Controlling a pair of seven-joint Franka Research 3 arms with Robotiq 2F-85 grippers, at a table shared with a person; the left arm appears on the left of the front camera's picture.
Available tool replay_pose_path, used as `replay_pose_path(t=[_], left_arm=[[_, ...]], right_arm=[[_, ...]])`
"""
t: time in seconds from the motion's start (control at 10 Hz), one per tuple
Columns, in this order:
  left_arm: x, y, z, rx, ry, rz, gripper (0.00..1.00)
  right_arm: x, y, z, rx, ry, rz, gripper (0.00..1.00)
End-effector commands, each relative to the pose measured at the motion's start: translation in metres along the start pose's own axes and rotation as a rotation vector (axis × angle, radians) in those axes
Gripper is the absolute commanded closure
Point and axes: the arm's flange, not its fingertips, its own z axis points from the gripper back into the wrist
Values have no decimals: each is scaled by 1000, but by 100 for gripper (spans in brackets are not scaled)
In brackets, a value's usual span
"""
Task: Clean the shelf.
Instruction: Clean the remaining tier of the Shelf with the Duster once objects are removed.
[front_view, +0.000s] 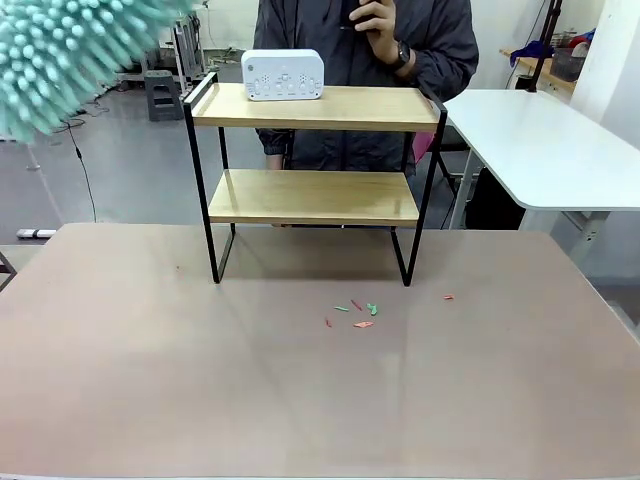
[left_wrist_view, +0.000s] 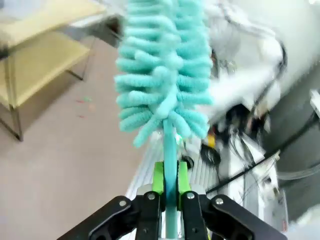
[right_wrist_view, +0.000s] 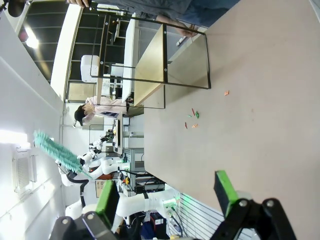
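The shelf (front_view: 315, 197) stands at the middle back of the table, with two light wooden boards in a thin black frame. It also shows blurred in the left wrist view (left_wrist_view: 40, 47) and sideways in the right wrist view (right_wrist_view: 150, 65). A white device (front_view: 283, 75) sits on its top board. My left gripper (left_wrist_view: 170, 181) is shut on the handle of a teal fluffy duster (left_wrist_view: 165, 70). The duster head (front_view: 50, 55) is raised high at the upper left, well clear of the shelf. My right gripper (right_wrist_view: 167, 196) is open and holds nothing, above the table.
Small red and green scraps (front_view: 360, 312) lie on the brown tabletop (front_view: 200, 380) in front of the shelf. A person (front_view: 400, 50) stands behind the shelf. A white table (front_view: 550, 150) stands at the right back.
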Motion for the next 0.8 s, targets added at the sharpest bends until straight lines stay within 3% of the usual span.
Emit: replay_pose_path(t=[0.0, 0.2, 0.3, 0.4, 0.6, 0.7], left_arm=[[-10, 36, -3, 145, -240, 343, 88], [-18, 80, 9, 317, -262, 668, 88], [-21, 104, 12, 352, -255, 717, 88], [-28, 130, 11, 340, -200, 690, 88], [-34, 167, -7, 459, -153, 781, 88], [-43, 144, 12, 404, -170, 710, 88]], right_arm=[[1, 0, -1, 15, -9, 29, 0], [1, 0, -1, 15, -9, 29, 0], [1, 0, -1, 15, -9, 29, 0], [1, 0, -1, 15, -9, 29, 0], [1, 0, -1, 15, -9, 29, 0], [1, 0, -1, 15, -9, 29, 0]])
